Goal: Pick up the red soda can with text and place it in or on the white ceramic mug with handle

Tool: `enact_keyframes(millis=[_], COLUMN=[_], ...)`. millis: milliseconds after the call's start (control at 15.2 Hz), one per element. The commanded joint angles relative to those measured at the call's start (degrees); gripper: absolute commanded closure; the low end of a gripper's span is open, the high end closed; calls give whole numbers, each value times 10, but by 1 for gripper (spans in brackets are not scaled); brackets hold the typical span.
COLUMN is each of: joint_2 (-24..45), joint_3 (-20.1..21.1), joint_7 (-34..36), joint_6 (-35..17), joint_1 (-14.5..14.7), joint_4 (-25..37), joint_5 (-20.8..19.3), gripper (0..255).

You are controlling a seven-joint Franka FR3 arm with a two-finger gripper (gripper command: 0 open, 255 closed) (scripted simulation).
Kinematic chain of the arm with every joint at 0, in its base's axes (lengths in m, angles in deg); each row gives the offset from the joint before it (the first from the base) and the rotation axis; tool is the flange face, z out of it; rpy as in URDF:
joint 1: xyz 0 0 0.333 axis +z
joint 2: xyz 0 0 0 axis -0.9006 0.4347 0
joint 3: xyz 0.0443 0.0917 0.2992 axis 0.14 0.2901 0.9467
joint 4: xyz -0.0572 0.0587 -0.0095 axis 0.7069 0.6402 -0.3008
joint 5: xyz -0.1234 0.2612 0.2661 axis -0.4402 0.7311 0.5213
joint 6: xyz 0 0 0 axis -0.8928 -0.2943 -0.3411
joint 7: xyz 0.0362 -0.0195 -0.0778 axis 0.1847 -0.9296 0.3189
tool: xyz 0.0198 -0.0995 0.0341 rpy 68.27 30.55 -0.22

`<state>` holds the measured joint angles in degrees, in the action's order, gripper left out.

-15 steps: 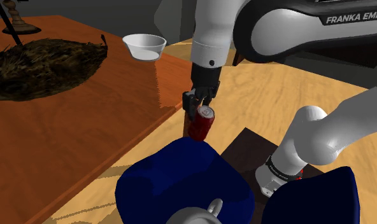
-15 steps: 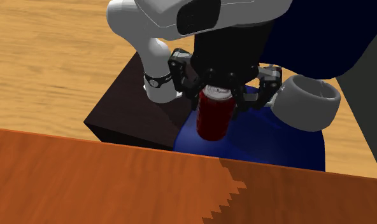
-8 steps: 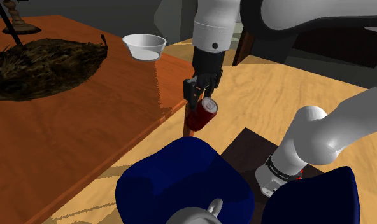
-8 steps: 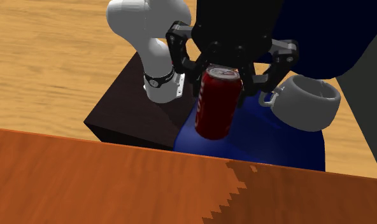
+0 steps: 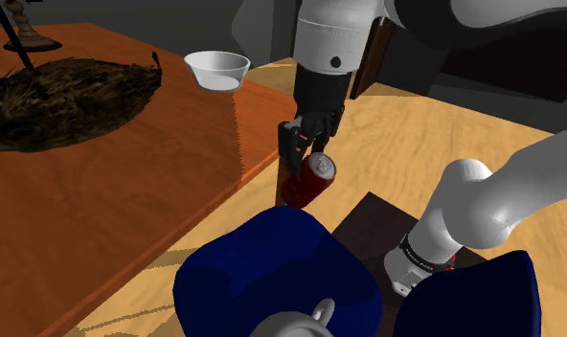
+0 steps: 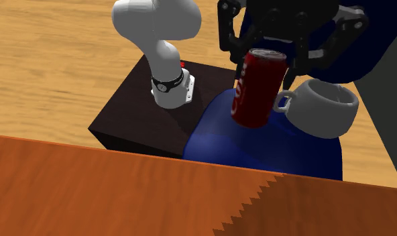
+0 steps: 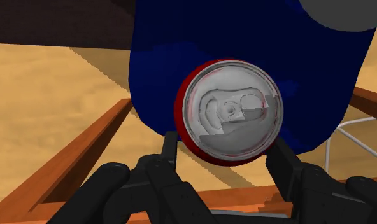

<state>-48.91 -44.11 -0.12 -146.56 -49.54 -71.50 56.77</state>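
The end effector pinches the can near its top. Over the last second it has raised the can and carried it toward the mug. The can now hangs tilted in the air, well short of the mug and not yet over its mouth. The carry still has a good way to go: a move across, then lowering.
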Motion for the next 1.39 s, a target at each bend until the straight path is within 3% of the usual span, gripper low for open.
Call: enact_keyframes(millis=[0,594,1056,1320], joint_2=[-1,28,96,88], joint_3=[21,126,234,235], joint_7=[29,161,283,277], joint_6=[5,22,27,-2], joint_1=[9,33,30,34], joint_4=[8,78,168,132], joint_5=[11,41,32,38], gripper=[255,255,255,255])
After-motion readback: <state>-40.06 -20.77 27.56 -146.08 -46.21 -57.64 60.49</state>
